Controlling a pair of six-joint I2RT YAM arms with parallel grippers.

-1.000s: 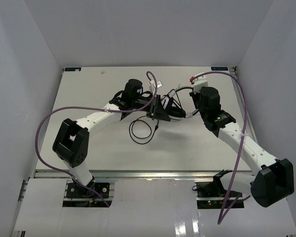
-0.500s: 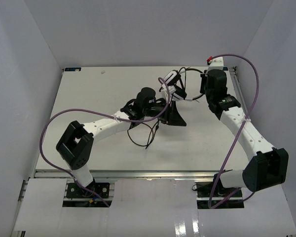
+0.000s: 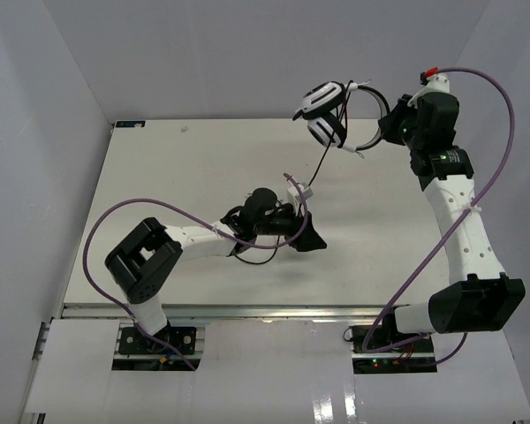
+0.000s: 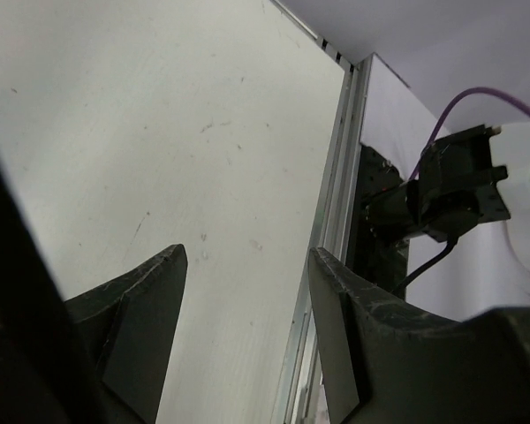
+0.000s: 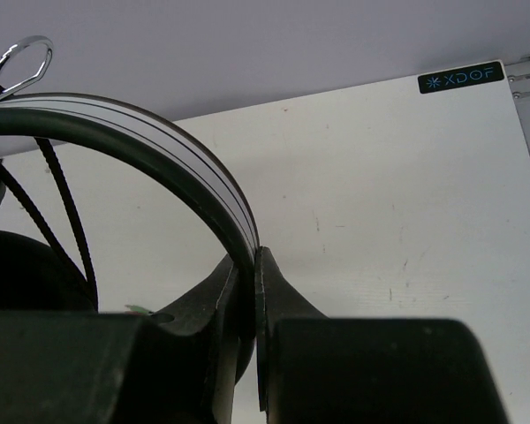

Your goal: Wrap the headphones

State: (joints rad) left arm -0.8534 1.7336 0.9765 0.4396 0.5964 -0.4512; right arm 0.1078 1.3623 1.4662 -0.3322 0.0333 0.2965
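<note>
Top external: one headphones (image 3: 321,97) aloft, clamped in right gripper (image 3: 385,125); left gripper (image 3: 311,237) spread wide, empty.

- White-and-black over-ear headphones (image 3: 329,113): aloft above the far right part of the pale flat table (image 3: 159,177), headband pinched in the black two-finger right gripper (image 3: 382,126).
- Thin dark cable (image 3: 321,163): hangs from the cups down to mid-table.
- Black two-finger left gripper (image 3: 306,235): low over mid-table beside the cable's lower end, fingers apart.
</note>
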